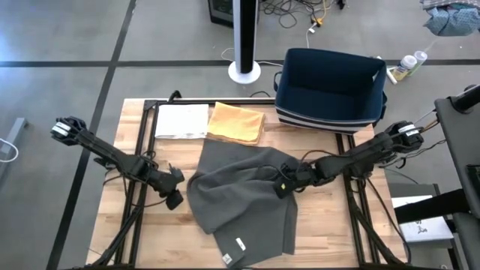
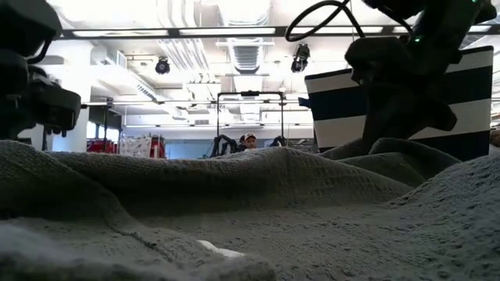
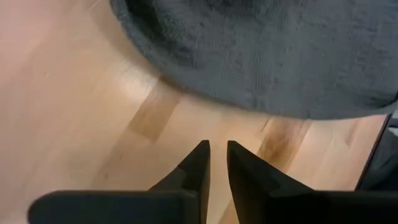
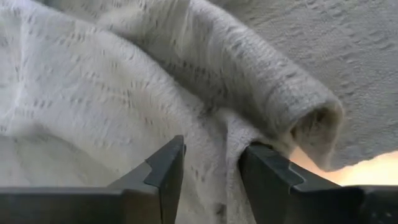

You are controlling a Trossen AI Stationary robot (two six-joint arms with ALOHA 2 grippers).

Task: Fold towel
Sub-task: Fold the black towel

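Note:
A grey towel (image 1: 240, 202) lies crumpled on the wooden table (image 1: 322, 225), with a white label (image 1: 240, 244) near its front edge. My right gripper (image 1: 282, 187) reaches in from the right onto the towel's right part and is closing on a raised fold (image 4: 211, 162). My left gripper (image 1: 175, 199) hovers over bare wood just left of the towel's left edge (image 3: 261, 106). Its fingers (image 3: 217, 149) stand a narrow gap apart with nothing between them. My right gripper has a raised ridge of the towel (image 4: 214, 134) between its two fingers, on the towel's right part. The fingers slant down from the table's right side. The cloth around them is bunched and slack and lies on the table; how many layers are between them does not show.
At the table's far edge lie an orange cloth (image 1: 237, 122) and a white folded cloth (image 1: 181, 121). A navy striped basket (image 1: 330, 90) stands at the far right. Bare wood shows left and right of the towel. A person (image 2: 248, 140) is far off in the room.

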